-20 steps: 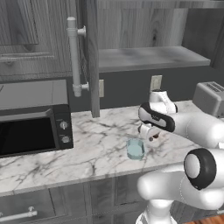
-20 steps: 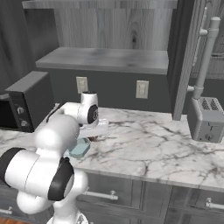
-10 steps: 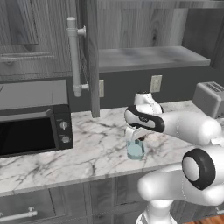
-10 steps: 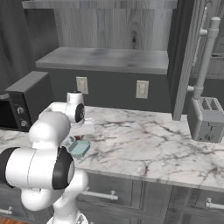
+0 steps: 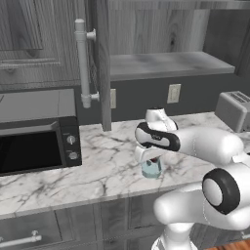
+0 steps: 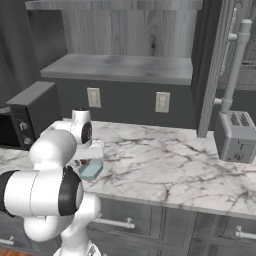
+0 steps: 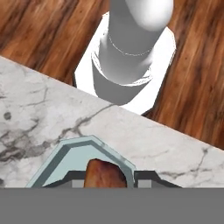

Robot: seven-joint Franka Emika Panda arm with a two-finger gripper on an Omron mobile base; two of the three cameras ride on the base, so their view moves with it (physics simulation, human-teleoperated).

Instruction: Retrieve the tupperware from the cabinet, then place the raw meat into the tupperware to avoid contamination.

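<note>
1. The pincer (image 7: 105,181) grips the raw meat (image 7: 104,173) just above the tupperware (image 7: 70,159).
2. The tupperware sits near the counter (image 5: 112,166) front edge.
3. The cabinet (image 5: 97,58) door stands open.

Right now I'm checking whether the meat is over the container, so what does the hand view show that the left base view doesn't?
Hand view more clearly: the lumpy brown-orange raw meat between the gripper fingertips, directly over the container's open mouth, with wooden floor beyond the counter edge.
Left base view alone: the black microwave, grey metal toaster and open dark grey cabinet.
Both: the pale teal translucent tupperware on the white marble counter.
</note>
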